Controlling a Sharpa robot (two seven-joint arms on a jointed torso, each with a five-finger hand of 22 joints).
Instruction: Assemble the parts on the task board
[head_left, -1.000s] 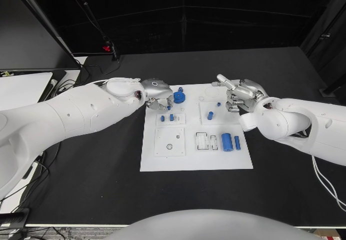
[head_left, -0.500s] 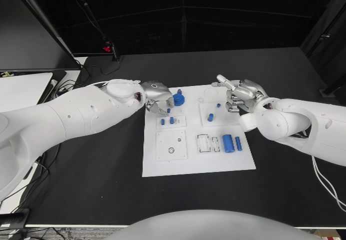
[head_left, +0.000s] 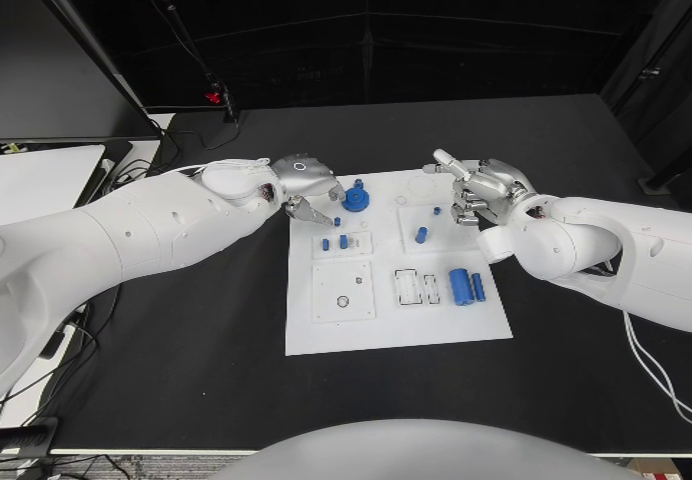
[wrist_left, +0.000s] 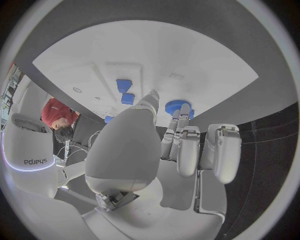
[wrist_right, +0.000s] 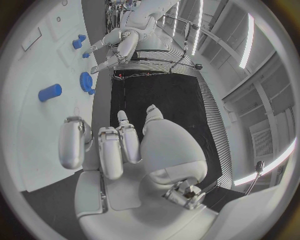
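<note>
Lying in the middle of the black table (head_left: 188, 370), the white task board (head_left: 378, 322) is carrying its blue parts: a gear (head_left: 355, 199) is standing near the far edge, two small pegs (head_left: 335, 242) are sitting in a recess on the board's left half, one slanted peg (head_left: 420, 235) is lying in the recess to their right, and a thick cylinder (head_left: 457, 286) with a thin pin (head_left: 477, 286) just beside it is resting toward the right edge. The left hand (head_left: 304, 190) is hovering over the board's far left corner, just beside the gear; its fingers (wrist_left: 185, 150) are hanging loosely curled with gaps between them, gripping nothing, and their tips are pointing down near the gear (wrist_left: 177, 106) without touching it. The right hand (head_left: 482, 192) is hanging over the board's far right corner, its fingers (wrist_right: 111, 150) partly curled and parted, holding nothing, with the gear (wrist_right: 85, 81) and the slanted peg (wrist_right: 50, 92) lying well apart from it.
</note>
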